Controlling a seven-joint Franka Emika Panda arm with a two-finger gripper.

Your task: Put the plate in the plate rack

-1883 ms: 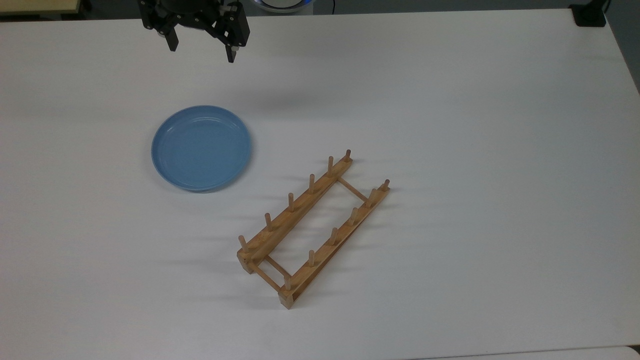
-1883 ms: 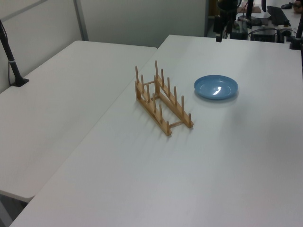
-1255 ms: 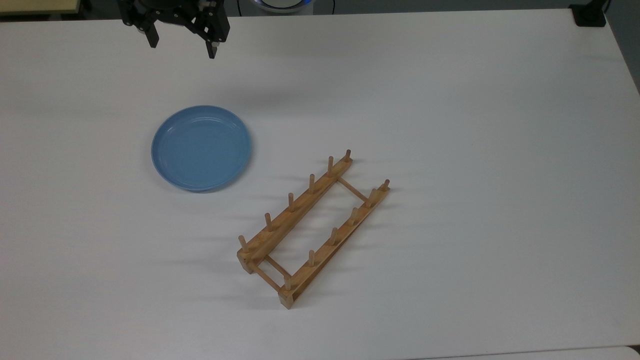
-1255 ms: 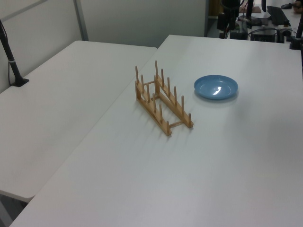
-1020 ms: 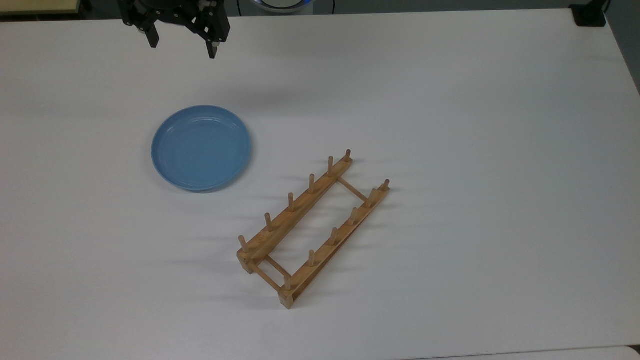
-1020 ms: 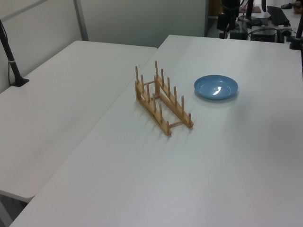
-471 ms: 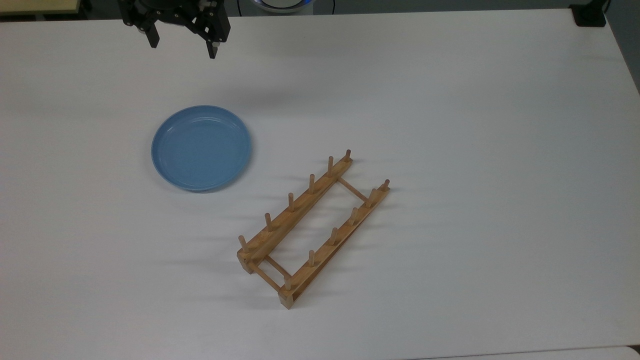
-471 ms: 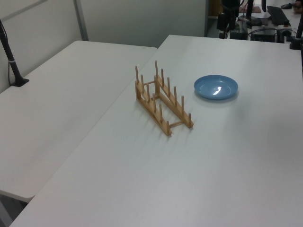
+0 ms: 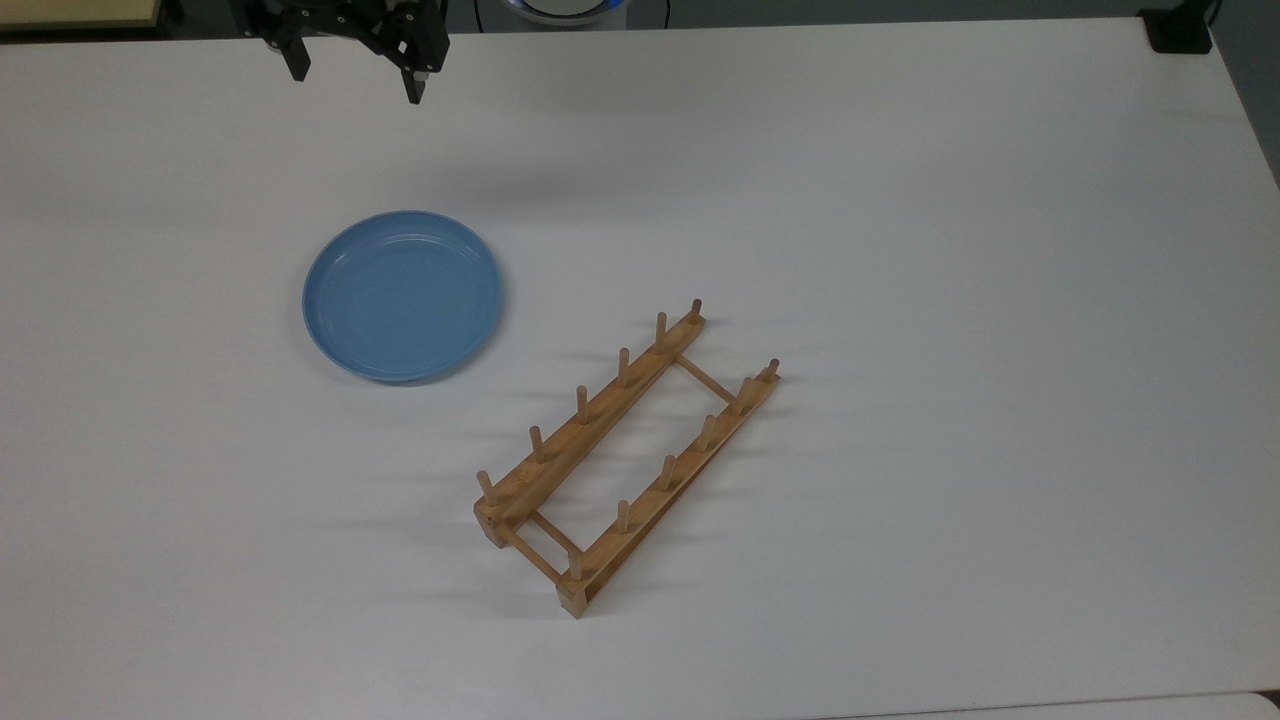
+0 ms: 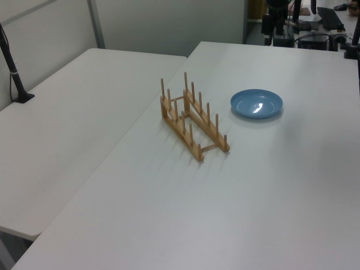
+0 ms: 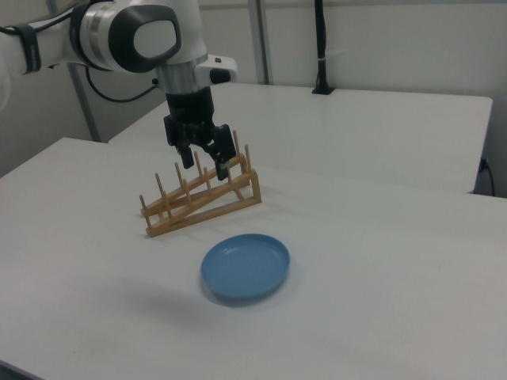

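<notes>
The plate (image 9: pixel 403 296) lies flat on the white tabletop (image 9: pixel 900 200), right side up, well apart from the pincer (image 9: pixel 355 85); in the top view the pincer hangs at the top edge, above and slightly to the top view's left of the plate, with bare tabletop between them; its two black fingers (image 9: pixel 413 85) are spread wide and hold nothing. In the right view the pincer (image 11: pixel 206 162) hangs in the air above the tabletop (image 11: pixel 380 261), its spread fingers pointing down, and it appears in front of the plate rack (image 11: pixel 200 198), while the plate (image 11: pixel 245 266) lies lower in the picture, nearer the camera.

The right view shows the white arm (image 11: pixel 135 36) and the black wrist that carry the pincer; the top view shows the pincer's fingers from above and the gap between plate and rack. In the left view the plate (image 10: pixel 256 104) rests to the left view's right of the plate rack (image 10: pixel 192 121), and a second white table (image 10: pixel 73 112) adjoins on the left view's left, with a black post (image 10: pixel 14 70) at its edge.

The plate rack (image 9: pixel 625 460) stands on the tabletop with its pegs upright, running diagonally in the top view, to the lower right of the plate and apart from it; nothing sits in its slots; nothing lies between the pincer and the plate.
</notes>
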